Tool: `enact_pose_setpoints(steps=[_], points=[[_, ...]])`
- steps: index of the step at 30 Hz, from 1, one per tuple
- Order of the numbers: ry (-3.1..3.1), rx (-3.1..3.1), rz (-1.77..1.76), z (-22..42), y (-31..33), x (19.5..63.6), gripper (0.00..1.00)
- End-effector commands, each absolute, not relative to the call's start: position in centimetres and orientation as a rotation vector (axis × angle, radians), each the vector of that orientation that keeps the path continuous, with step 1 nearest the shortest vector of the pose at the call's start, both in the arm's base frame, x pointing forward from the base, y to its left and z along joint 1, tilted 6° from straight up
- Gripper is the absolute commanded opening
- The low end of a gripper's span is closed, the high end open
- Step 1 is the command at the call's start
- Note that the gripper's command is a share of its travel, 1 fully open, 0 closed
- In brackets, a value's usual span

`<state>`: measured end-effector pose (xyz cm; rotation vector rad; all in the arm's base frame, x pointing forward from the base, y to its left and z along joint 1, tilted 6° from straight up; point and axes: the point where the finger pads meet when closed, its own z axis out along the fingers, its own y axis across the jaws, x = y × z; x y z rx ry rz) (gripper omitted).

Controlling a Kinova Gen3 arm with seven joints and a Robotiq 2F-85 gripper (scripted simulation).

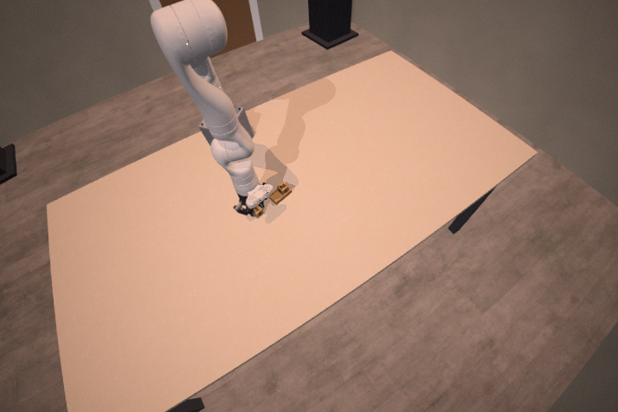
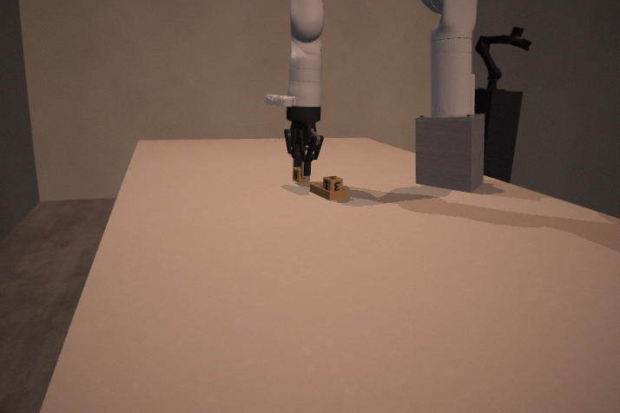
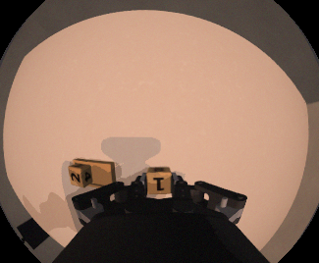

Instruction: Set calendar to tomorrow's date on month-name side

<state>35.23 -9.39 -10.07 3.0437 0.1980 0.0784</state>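
The tray (image 1: 275,198) (image 2: 319,191) (image 3: 102,174) lies flat on the table (image 1: 349,197) (image 2: 300,273) (image 3: 156,98), one cube (image 1: 283,189) (image 2: 333,184) (image 3: 78,176) standing at one end, a 2 on top. Beside it, apart from the tray, your claw (image 1: 255,209) (image 2: 302,171) (image 3: 159,179) grasps the second cube (image 1: 257,211) (image 2: 296,174) (image 3: 159,184), small, orange-brown, a dark 1 facing the wrist view. You seem to be bringing it back; next, check its month-side digit, line it up over the free end, lower it level without nudging its neighbour, then let go
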Motion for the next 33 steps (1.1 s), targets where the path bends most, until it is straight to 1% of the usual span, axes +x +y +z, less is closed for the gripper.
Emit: enact_pose_setpoints(steps=[1, 33], points=[[0.192, 3.044, 0.083, -10.44, -9.41, 35.34, 0.26], [0.192, 3.044, 0.086, -10.37, -9.41, 35.4, 0.26]])
